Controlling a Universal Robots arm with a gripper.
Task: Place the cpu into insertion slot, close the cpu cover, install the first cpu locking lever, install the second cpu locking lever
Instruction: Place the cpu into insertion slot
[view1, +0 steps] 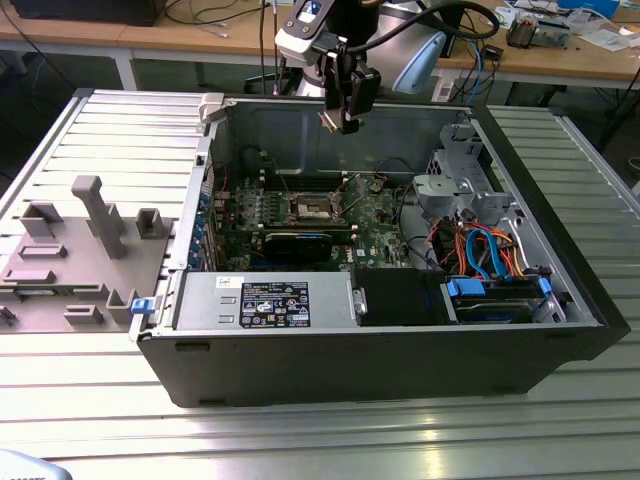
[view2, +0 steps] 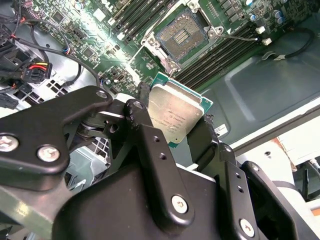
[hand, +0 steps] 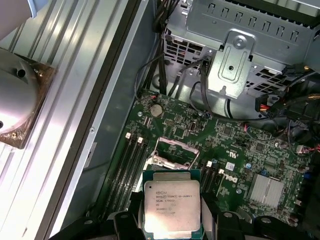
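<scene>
I see my black gripper (view1: 345, 108) hanging up high over the open dark grey computer case (view1: 400, 365), near the case's far wall. The gripper is closed tight on the small flat square cpu (view2: 175, 114) with the shiny silver-grey metal top. In the second wrist view its black fingers (view2: 145, 132) press on the cpu from two sides. In the first wrist view the cpu (hand: 171, 205) sits right between the finger ends, and its silver top faces the camera.

The small square dark insertion slot (hand: 172, 156) with the silver metal frame is down below, on the big green motherboard (hand: 235, 145) inside the case. The cpu is up in the air, well apart from the slot. In the exterior view I see the slot (view1: 310, 207) on the board, lower than the gripper. The case stands on a silver ribbed metal table (view1: 300, 440)
</scene>
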